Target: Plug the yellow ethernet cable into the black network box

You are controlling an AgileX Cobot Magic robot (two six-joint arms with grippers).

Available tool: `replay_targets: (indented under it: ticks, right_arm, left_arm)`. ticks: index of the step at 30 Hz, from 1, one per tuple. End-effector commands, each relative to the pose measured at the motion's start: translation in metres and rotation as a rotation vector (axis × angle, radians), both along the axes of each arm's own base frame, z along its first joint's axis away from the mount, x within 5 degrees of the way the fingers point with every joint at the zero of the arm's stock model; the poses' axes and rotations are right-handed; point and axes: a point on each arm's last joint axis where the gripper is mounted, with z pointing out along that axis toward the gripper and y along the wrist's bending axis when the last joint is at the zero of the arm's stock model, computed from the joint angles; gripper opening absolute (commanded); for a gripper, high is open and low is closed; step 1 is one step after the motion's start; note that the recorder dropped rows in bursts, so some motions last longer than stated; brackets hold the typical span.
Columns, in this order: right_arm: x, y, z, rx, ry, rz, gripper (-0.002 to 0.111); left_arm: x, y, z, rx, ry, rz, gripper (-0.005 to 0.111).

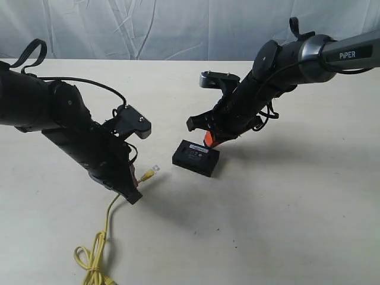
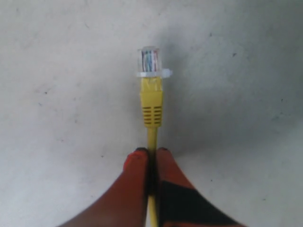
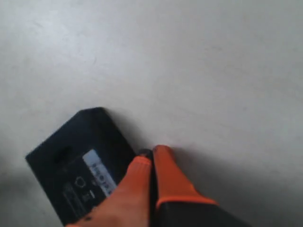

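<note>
The yellow ethernet cable is pinched just behind its boot by my left gripper, with the clear plug sticking out past the fingertips above the table. In the exterior view the plug points toward the black network box, a short gap away. The rest of the cable trails down to a tied loop at the front edge. My right gripper is shut with nothing between its orange fingers. Its tips rest at the far edge of the box, which lies flat with its pale label up.
The pale table spreads around the box, and a wrinkled white sheet hangs behind it. The black left arm and right arm lean in from either side.
</note>
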Motion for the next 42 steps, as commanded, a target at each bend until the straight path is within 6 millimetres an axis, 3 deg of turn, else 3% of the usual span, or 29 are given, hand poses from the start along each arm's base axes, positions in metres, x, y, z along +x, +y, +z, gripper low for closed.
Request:
replay_targets:
  ticks: [1,7,14,21,42]
  right_arm:
    - [-0.005,0.002,0.002,0.013,0.061,0.031,-0.001]
    - [-0.003,0.002,0.003,0.022,0.042,0.013,-0.001]
    - [-0.003,0.002,0.003,0.022,0.045,0.014,-0.001]
    - [-0.003,0.002,0.003,0.022,0.043,0.013,-0.001]
    - [-0.004,0.002,0.003,0.022,0.046,0.015,-0.001]
  left_arm:
    - [-0.001,-0.001,-0.001,-0.006,0.012,0.000,0.000]
    - [0.006,-0.004,-0.001,-0.019,-0.079,-0.085,0.000]
    - [0.039,-0.026,-0.007,-0.015,-0.065,-0.233,0.000]
    - [0.040,-0.026,-0.018,0.013,-0.037,-0.258,0.000]
    - [0.041,-0.031,-0.009,-0.010,0.003,-0.285,0.000]
